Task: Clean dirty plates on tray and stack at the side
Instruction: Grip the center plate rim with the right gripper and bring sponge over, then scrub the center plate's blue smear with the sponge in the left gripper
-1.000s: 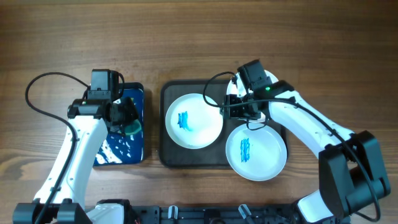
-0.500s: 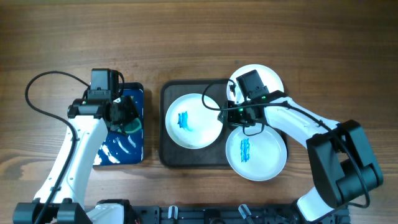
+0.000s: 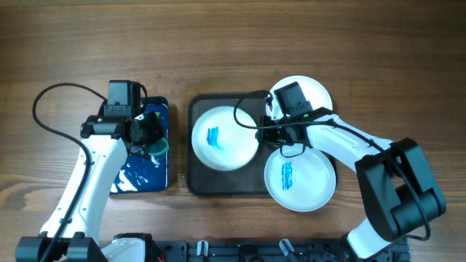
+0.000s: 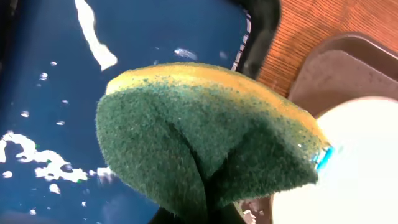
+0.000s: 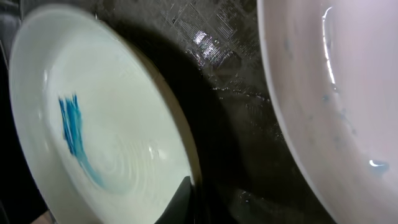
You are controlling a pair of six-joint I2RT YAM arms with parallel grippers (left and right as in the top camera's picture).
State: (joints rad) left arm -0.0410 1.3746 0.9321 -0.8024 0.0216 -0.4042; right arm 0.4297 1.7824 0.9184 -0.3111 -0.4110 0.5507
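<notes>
Tray [image 3: 198, 182]: dark grey-brown, rectangular, rounded corners, raised rim, wet sheen on floor.
Left plate [image 3: 224, 140]: round, white, blue smear left of centre; sits in tray's left half, deep shadow under right rim.
Front plate [image 3: 300, 178]: white, blue scribble near middle; overhangs tray's front-right corner.
Back plate [image 3: 320, 93]: white, partly hidden; overhangs tray's back-right corner; mark not visible.

The right pincer [image 3: 271, 135] has come down at the right rim of the left plate [image 3: 218, 149], where it has snapped closed on the edge. That plate has nudged a touch leftward on the tray [image 3: 200, 185].
</notes>
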